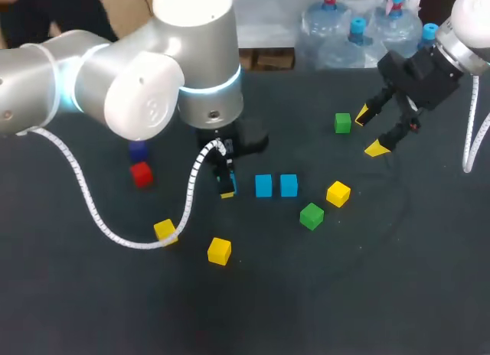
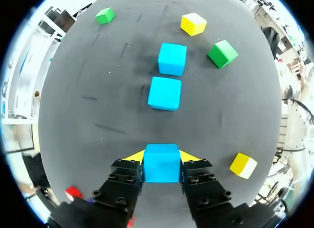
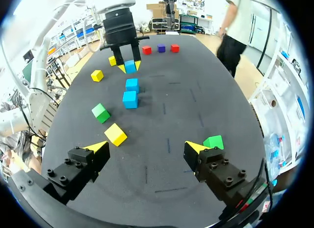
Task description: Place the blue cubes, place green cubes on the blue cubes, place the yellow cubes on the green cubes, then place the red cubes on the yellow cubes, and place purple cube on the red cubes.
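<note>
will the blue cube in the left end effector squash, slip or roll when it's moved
Probably stiff: the blue cube shows flat faces and straight edges while clamped in the left end effector. Slipping seems unlikely, since the fingers press on two flat opposite faces. Once set down it should not roll, being flat-sided.

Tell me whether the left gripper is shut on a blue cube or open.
Shut on it: in the left wrist view, the left gripper has both yellow tips pressed against opposite sides of the blue cube.

Dark, faintly scuffed tabletop [image 1: 383, 294]
</note>
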